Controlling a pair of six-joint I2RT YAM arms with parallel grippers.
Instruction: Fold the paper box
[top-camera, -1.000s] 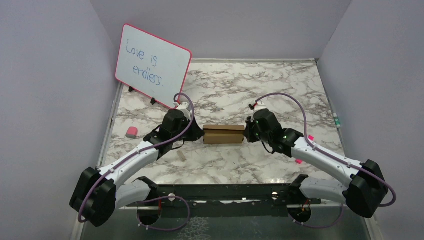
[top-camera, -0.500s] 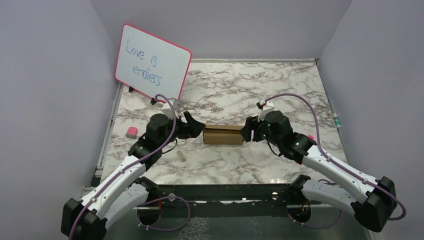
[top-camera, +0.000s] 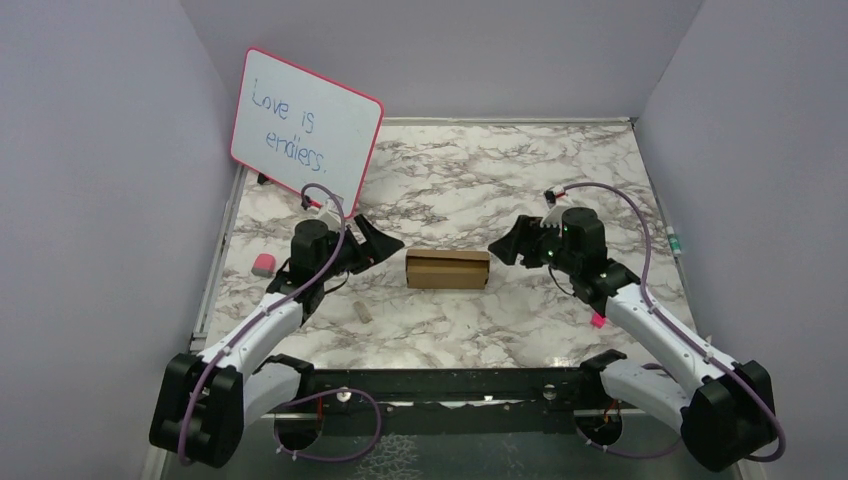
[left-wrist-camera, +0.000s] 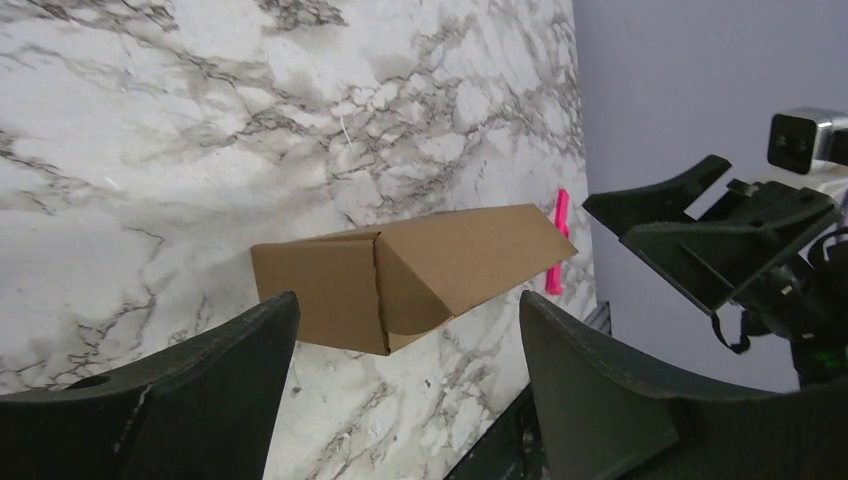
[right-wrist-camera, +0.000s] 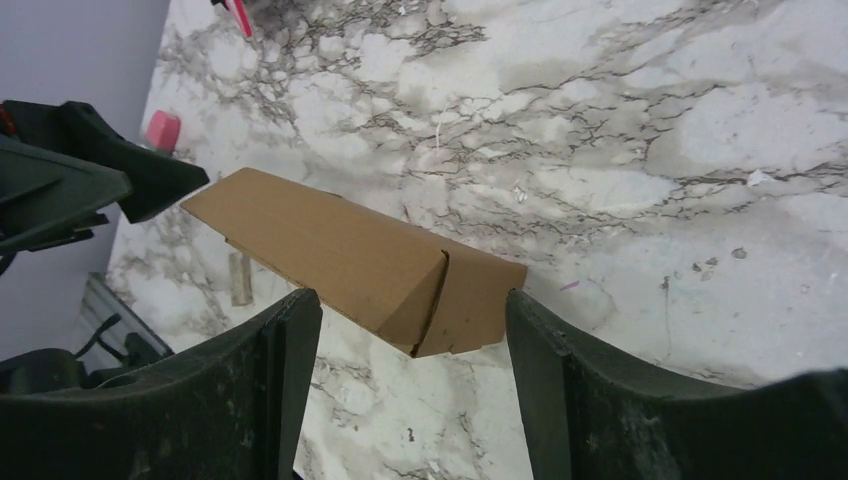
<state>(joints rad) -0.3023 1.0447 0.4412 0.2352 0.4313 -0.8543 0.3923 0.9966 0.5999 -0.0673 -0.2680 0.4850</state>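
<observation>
The paper box (top-camera: 447, 268) is a small, not fully closed brown cardboard box lying on the marble table between the two arms. The left wrist view shows its near end (left-wrist-camera: 400, 275) with the flaps not fully shut. My left gripper (top-camera: 385, 243) hangs open just left of the box, clear of it. In its own view the left gripper (left-wrist-camera: 408, 350) has the box beyond its fingers. My right gripper (top-camera: 503, 246) stands open just right of the box and apart from it. From the right wrist the box (right-wrist-camera: 360, 260) lies beyond the right gripper (right-wrist-camera: 412, 345).
A pink-framed whiteboard (top-camera: 305, 131) leans at the back left. A pink eraser (top-camera: 263, 265) and a small tan scrap (top-camera: 363, 311) lie on the left of the table (top-camera: 520, 180). Purple walls close in three sides; a dark rail (top-camera: 440, 383) runs along the near edge.
Both grippers have opened, let go of the box ends and drawn back outward, the left to the left and the right to the right. The box stays where it was.
</observation>
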